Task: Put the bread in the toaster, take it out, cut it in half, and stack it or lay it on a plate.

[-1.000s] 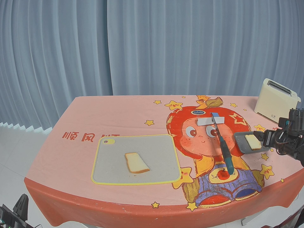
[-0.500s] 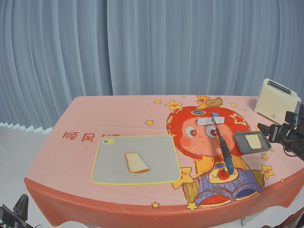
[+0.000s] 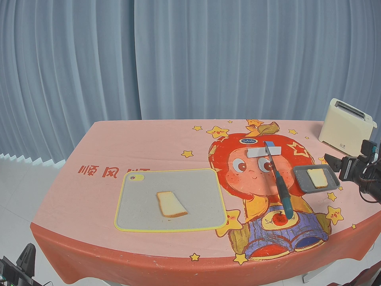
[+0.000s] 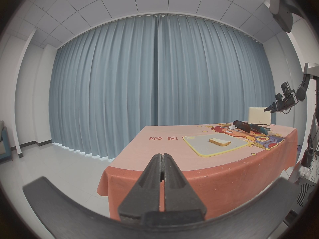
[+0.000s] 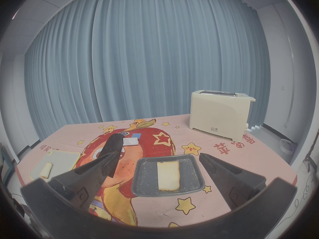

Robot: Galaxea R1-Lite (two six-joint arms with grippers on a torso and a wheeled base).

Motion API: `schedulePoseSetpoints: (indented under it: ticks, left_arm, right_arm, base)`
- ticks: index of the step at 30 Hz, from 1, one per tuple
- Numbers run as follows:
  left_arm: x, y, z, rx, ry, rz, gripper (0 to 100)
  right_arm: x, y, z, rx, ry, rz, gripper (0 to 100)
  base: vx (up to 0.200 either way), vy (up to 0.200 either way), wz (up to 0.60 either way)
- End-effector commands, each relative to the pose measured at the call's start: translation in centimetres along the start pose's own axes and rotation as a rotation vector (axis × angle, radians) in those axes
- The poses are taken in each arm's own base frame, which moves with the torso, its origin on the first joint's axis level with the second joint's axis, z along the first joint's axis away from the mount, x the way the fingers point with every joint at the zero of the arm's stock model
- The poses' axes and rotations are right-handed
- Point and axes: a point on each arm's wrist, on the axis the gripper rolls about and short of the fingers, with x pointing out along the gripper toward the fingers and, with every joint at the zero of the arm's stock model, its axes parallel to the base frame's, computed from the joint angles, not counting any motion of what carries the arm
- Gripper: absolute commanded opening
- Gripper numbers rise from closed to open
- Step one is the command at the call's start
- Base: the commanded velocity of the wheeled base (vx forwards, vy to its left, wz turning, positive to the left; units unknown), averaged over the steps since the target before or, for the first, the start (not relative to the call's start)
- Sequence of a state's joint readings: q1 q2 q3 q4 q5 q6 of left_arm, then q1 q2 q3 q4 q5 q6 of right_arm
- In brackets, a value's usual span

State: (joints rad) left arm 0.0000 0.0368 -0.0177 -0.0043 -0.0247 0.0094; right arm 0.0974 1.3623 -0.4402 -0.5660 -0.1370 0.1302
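One bread half (image 3: 171,204) lies on the grey cutting board (image 3: 135,207) at the table's front left. The other bread half (image 3: 317,178) lies flat in the dark grey plate (image 3: 301,181) on the right. My right gripper (image 3: 332,164) hovers open just right of the plate; in its wrist view the gripper (image 5: 159,156) frames the plate (image 5: 143,190) and the bread half (image 5: 168,175) without touching them. The cream toaster (image 3: 346,126) stands at the back right. My left gripper (image 4: 162,156) is shut on nothing, low and well off the table's left end.
A teal-handled knife (image 3: 281,187) lies between board and plate, its blade propped on a small white rest (image 3: 258,152). The table's right edge runs to the right of the plate. Open cloth stretches across the back left.
My right gripper has risen beside the plate, and the bread half stays lying there. The left arm, knife and cutting board have not moved.
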Motion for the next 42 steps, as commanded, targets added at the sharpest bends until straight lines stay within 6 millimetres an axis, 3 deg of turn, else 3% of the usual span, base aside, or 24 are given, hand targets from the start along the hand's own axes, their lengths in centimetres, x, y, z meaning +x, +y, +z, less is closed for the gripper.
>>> schedulePoseSetpoints:
  ticks: [1,5,17,27,42]
  left_arm:
    - [0.1,0.0,-0.5,-0.001,0.019,0.0,0]
    - [0.1,0.0,-0.5,-0.001,0.019,0.0,0]
    - [0.1,0.0,-0.5,-0.001,0.019,0.0,0]
    - [0.1,0.0,-0.5,-0.001,0.019,0.0,0]
    - [0.1,0.0,-0.5,-0.001,0.019,0.0,0]
  right_arm:
    - [-0.8,0.0,0.0,-0.007,-0.016,0.009,100]
    - [-2.3,-0.4,-1.7,-0.071,0.008,0.009,100]
    - [-6.9,-2.2,-3.6,-0.055,-0.084,-0.041,100]
    - [-10.6,-2.6,-4.2,-0.032,-0.224,0.029,100]
    - [-13.3,-2.5,-4.2,-0.058,-0.366,0.159,100]
  base:
    - [0.0,0.0,0.0]
    - [0.0,0.0,0.0]
    - [0.0,0.0,0.0]
    - [0.0,0.0,0.0]
    - [0.0,0.0,0.0]
